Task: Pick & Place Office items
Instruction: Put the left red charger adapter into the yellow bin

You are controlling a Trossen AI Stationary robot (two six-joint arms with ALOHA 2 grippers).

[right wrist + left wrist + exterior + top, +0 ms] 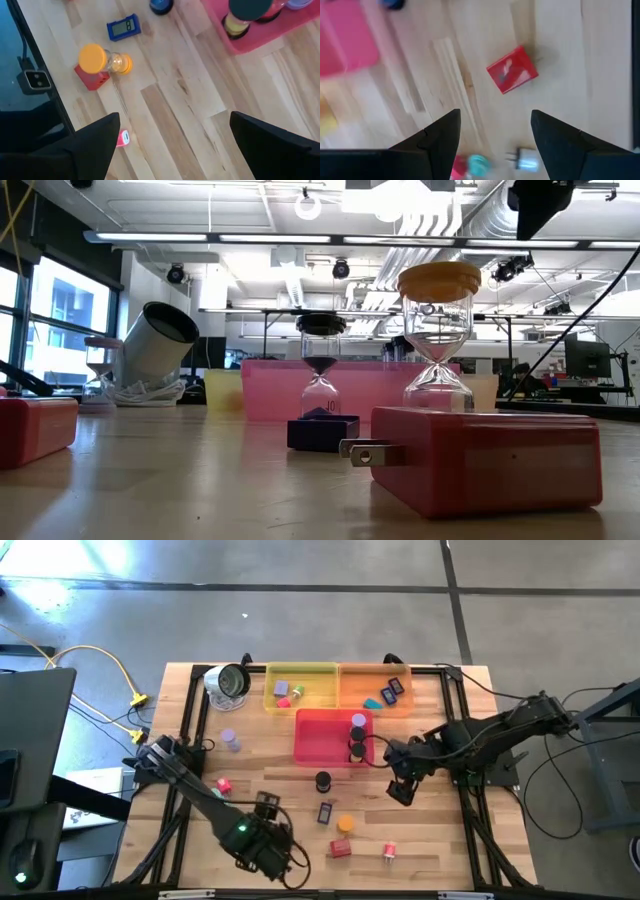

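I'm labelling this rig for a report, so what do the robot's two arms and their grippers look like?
Both arms are dark, jointed, with black cabling. The left arm shows a small green light near its wrist. The left gripper and right gripper each have two black, wedge-shaped fingers.

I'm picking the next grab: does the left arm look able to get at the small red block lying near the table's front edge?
Probably yes. The left gripper hovers empty and open beside the small red block, and the left wrist view shows it ahead of the fingers with only bare wooden table between.
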